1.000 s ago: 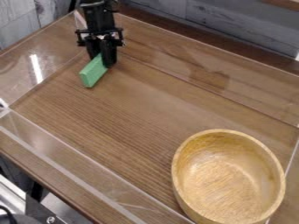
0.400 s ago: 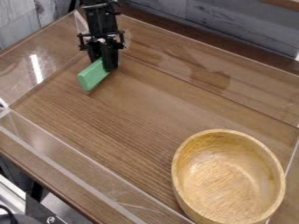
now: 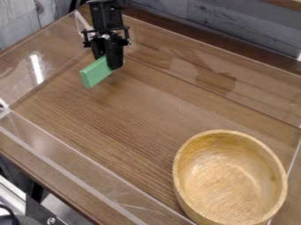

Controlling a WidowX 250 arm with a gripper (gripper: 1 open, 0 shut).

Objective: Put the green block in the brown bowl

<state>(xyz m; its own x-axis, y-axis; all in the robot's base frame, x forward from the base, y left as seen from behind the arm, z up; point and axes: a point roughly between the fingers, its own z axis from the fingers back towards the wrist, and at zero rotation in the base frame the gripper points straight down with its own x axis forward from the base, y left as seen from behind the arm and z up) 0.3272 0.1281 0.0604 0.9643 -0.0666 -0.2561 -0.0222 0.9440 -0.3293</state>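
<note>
Right, my pincer (image 3: 113, 61) sits at the far left of the table, pointing steeply down, its black fingers drawn together on the upper end of the green block (image 3: 99, 71). I read it as clenched on the block — the bar's top edge disappears between the fingertips, and the rest of it hangs out below and to the left of them, tilted. Whether its lower end touches the wood I cannot tell from this angle. The black arm rises from the pincer straight up out of the top of the view.

Outward from there, the wooden table (image 3: 141, 123) spreads toward me with its grain running diagonally, and a clear plastic wall (image 3: 47, 141) borders it along the left and near sides, catching some glare.

The brown bowl (image 3: 231, 182) stands well apart from the pincer and block — down in the near right corner, upright, its thick rim mostly in view and its pale inside holding nothing.
</note>
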